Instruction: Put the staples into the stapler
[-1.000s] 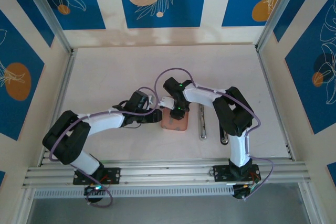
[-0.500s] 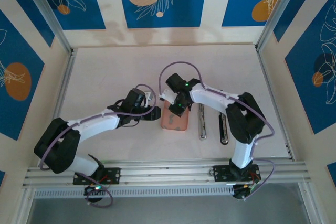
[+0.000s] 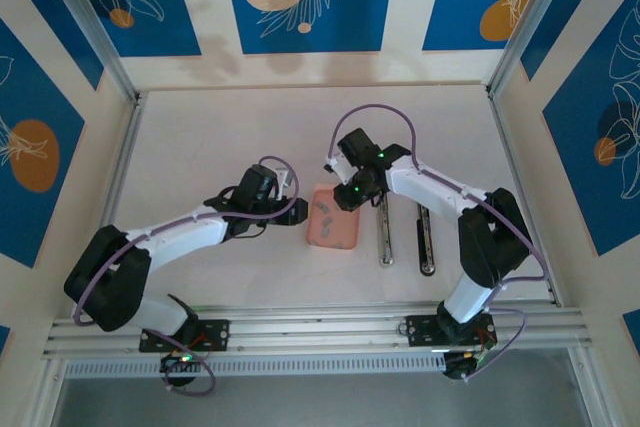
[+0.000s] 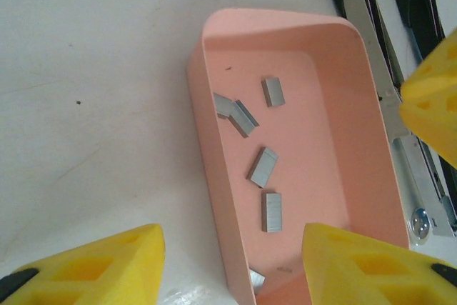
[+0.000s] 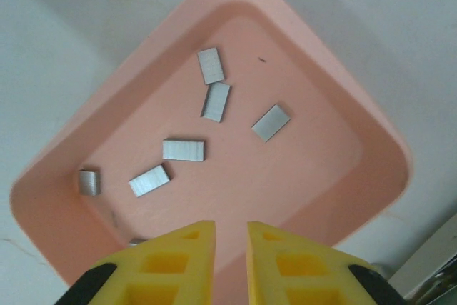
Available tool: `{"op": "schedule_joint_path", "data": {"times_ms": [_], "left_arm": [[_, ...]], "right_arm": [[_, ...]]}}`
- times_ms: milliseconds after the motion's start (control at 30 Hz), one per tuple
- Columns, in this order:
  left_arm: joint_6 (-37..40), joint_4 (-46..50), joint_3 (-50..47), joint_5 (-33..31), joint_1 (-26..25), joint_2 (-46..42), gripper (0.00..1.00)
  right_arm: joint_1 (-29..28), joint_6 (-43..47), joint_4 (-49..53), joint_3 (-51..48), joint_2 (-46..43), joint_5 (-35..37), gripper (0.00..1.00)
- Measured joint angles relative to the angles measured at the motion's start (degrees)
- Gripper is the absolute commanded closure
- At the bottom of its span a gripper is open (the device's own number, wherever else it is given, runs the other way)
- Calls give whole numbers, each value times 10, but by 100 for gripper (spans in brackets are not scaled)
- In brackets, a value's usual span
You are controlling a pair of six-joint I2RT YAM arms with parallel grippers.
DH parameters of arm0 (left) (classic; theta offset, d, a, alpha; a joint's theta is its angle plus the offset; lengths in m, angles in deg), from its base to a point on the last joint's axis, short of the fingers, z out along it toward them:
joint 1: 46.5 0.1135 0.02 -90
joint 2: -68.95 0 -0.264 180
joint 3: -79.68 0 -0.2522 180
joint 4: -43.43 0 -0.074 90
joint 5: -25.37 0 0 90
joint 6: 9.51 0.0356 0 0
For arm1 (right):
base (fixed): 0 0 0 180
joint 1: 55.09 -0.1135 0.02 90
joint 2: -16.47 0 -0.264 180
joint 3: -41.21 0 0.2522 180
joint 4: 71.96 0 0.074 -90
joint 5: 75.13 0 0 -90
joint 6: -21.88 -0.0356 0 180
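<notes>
Tabletop tray (image 4: pixel 202 105): staples (image 4: pixel 263 166) point all ways; left fingers (image 4: pixel 93 266) open, right fingers (image 5: pixel 178 255) slightly open.

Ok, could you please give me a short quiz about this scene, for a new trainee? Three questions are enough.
1. True or false: the staples lie inside the stapler.
2. The left fingers are: A) wide apart near the pink tray, gripping nothing; B) clamped on the tray's wall; C) holding a staple strip.
3. In the top view, on which side of the tray does the stapler lie?
Key: 1 false, they lie loose in the tray; 2 A; 3 the right side.
</notes>
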Motion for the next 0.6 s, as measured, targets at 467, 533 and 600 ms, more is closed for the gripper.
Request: {"op": "schedule_joint_path", "data": {"times_ms": [467,533,600], "left_arm": [[-67,-73,-34,35,1,37,46],[-78,-87,-52,36,5,29,46],[-88,-103,-72,35,12,16,45]], "right_arm": [[-14,14,-7,23,34,-78,52],[-2,91,-13,20,34,-112,53],[15,180,-12,20,34,-151,54]]}}
